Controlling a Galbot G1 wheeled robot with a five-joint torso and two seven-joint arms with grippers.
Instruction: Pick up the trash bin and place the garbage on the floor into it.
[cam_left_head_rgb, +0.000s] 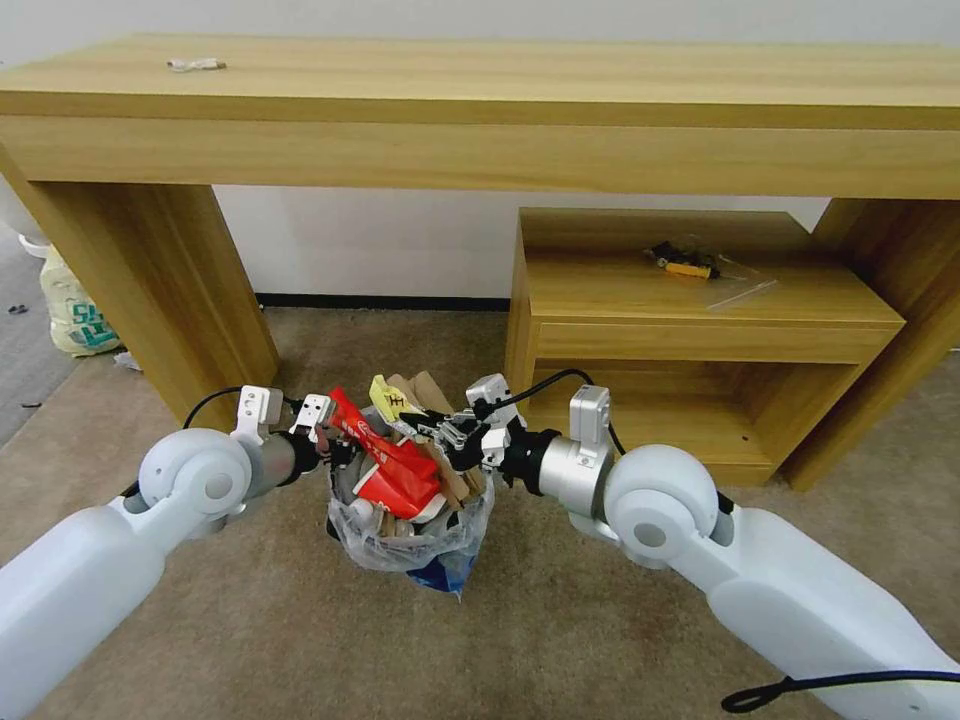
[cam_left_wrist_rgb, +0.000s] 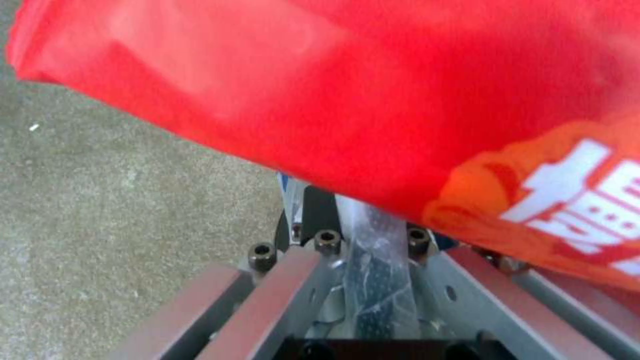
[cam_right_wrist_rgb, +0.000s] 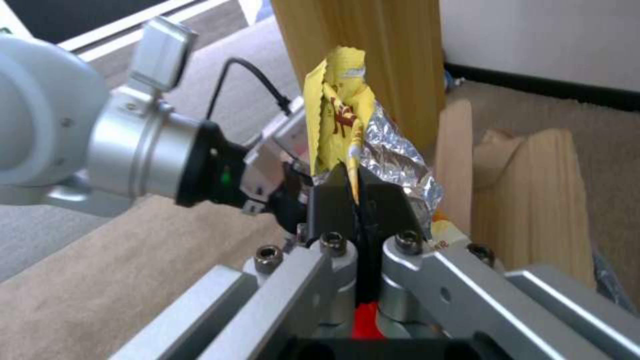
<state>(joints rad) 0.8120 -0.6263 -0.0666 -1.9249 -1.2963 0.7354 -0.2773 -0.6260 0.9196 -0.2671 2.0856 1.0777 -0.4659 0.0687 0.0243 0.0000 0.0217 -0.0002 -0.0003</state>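
My right gripper (cam_right_wrist_rgb: 357, 192) pinches a yellow foil wrapper (cam_right_wrist_rgb: 337, 100) above the trash bin (cam_left_head_rgb: 410, 530); my left gripper (cam_left_head_rgb: 330, 445) clamps the bin's bag rim (cam_left_wrist_rgb: 373, 250), holding it off the beige floor (cam_left_head_rgb: 250, 620). To finish well, I judge the wrapper should drop centrally, clear of the heaped cardboard (cam_left_head_rgb: 425, 395). White characters on the red wrapper (cam_left_wrist_rgb: 400, 100) are unreadable.

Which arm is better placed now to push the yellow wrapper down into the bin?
The right. Its gripper is shut on the yellow wrapper above the trash bin. The left gripper is clamped on the bin's rim bag, so it looks occupied.
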